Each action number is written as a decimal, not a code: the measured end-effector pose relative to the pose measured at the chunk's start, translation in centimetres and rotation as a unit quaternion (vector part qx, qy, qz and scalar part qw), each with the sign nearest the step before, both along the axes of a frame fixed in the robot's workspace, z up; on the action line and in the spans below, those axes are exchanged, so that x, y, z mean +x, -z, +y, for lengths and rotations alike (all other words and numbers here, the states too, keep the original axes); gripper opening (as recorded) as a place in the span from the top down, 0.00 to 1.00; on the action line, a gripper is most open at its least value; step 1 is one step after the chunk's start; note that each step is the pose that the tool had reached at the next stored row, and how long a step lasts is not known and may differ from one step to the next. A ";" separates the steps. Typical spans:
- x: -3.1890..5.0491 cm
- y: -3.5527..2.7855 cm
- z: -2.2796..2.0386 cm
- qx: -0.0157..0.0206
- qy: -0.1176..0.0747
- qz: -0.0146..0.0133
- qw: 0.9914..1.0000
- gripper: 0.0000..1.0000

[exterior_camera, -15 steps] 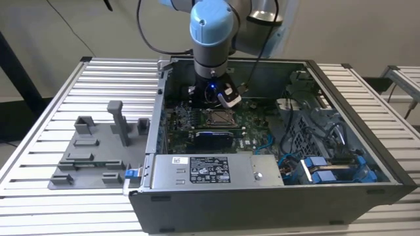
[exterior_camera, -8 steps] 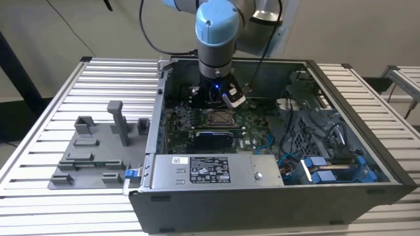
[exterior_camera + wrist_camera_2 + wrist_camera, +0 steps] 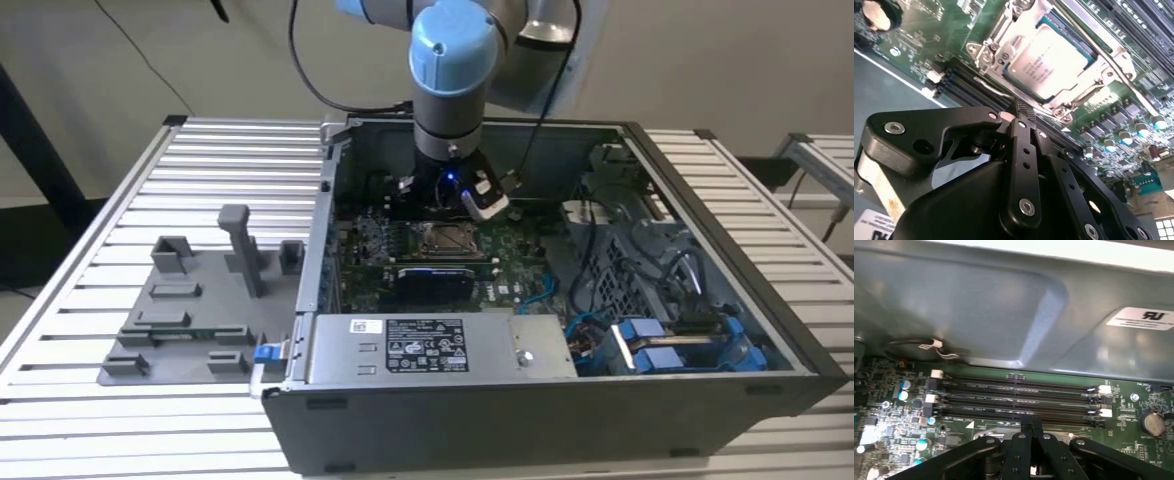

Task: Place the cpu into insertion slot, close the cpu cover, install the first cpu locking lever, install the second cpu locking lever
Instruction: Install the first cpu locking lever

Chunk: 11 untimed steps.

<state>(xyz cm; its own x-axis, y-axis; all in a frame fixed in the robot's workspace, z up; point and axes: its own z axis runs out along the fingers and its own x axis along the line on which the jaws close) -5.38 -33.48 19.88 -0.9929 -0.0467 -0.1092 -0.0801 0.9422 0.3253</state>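
Note:
In the second wrist view the cpu point(image 3: 1046, 62), with its silvery top, lies flat in the insertion slot point(image 3: 445, 238) on the green board. The cpu cover point(image 3: 1081, 95), a silver frame, sits down around it. One thin lever rod point(image 3: 1104, 47) runs along the far side of the socket. Another thin rod point(image 3: 996, 90) lies just ahead of my fingertips. My gripper point(image 3: 1021, 109) hovers beside the socket's edge, shut with nothing between the fingers. From the exterior view, the gripper point(image 3: 447, 195) hangs inside the open computer case, just behind the socket.
Black memory slots point(image 3: 1014, 397) and a coin cell point(image 3: 1152, 422) lie ahead of the gripper point(image 3: 1026, 421), with the grey case wall point(image 3: 1004, 305) behind. A white-labelled metal box point(image 3: 427, 345) sits at the case's front. A grey fixture point(image 3: 200, 300) stands on the exterior view's left.

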 end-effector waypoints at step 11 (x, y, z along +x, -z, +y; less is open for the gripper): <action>1.27 0.12 0.00 0.000 0.000 0.000 1.000 0.89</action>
